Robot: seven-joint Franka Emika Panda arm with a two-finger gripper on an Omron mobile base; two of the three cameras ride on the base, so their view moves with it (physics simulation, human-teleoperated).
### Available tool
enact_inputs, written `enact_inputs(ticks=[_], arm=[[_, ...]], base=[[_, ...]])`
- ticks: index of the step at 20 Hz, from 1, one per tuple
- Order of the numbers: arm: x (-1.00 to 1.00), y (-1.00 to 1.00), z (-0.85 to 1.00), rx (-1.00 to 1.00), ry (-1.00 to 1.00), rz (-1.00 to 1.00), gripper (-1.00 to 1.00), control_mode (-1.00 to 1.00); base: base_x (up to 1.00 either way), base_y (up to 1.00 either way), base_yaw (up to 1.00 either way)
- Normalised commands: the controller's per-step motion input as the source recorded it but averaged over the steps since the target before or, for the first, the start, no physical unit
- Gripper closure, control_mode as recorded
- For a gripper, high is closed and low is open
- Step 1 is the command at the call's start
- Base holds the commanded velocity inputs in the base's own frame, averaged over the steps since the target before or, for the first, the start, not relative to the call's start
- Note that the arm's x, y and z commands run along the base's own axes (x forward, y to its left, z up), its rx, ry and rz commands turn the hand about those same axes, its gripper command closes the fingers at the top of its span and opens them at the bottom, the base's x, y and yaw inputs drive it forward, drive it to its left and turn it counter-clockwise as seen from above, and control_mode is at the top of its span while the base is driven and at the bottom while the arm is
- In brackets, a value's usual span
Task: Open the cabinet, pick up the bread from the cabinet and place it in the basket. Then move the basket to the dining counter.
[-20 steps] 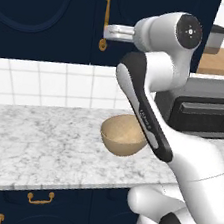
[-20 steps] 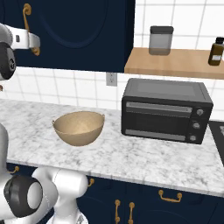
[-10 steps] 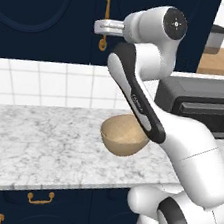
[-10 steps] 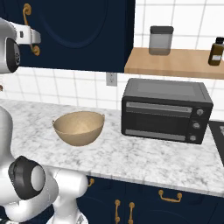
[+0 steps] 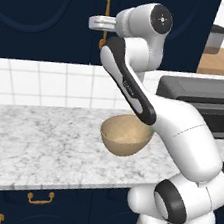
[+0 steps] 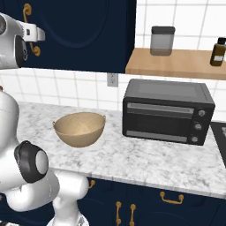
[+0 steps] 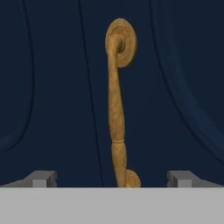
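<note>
The cabinet (image 5: 52, 14) is a dark navy wall unit, and its arched-panel doors are closed. Its long brass handle (image 7: 116, 109) runs upright in the middle of the hand view, straight ahead of my gripper (image 7: 113, 178). The jaws stand wide open, one tip on each side of the handle's lower end, with nothing between them. In the left base view the gripper (image 5: 96, 22) is level with the handle (image 5: 105, 12) and close in front of the door. The tan basket (image 5: 126, 135) (image 6: 79, 128) sits empty on the marble counter. The bread is hidden, and the dining counter is out of view.
A black toaster oven (image 6: 167, 112) stands on the marble counter (image 6: 132, 163) to the right of the basket. Above it a wooden shelf (image 6: 176, 64) carries a jar (image 6: 162, 40) and a brown bottle (image 6: 218, 52). Navy drawers with brass pulls (image 5: 40, 198) run below the counter.
The hand has swung left and slightly up, closing in on the cabinet's brass handle. The jaws have stayed open. The basket and doors have not moved.
</note>
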Motion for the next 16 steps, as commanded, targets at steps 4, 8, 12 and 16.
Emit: enact_inputs(ticks=[4, 8, 12, 16], arm=[[0.3, 0.11, -0.02, 0.0, -0.02, 0.0, -1.0, -1.0], [0.26, 0.12, 0.0, 0.0, -0.06, 0.0, -1.0, -1.0], [0.13, 0.04, -0.07, 0.0, -0.05, 0.0, -1.0, -1.0], [0.22, 0.03, -0.15, 0.0, -0.04, 0.0, -1.0, -1.0]], base=[[0.0, 0.0, 0.0], [0.0, 0.0, 0.0], [0.0, 0.0, 0.0], [0.0, 0.0, 0.0]])
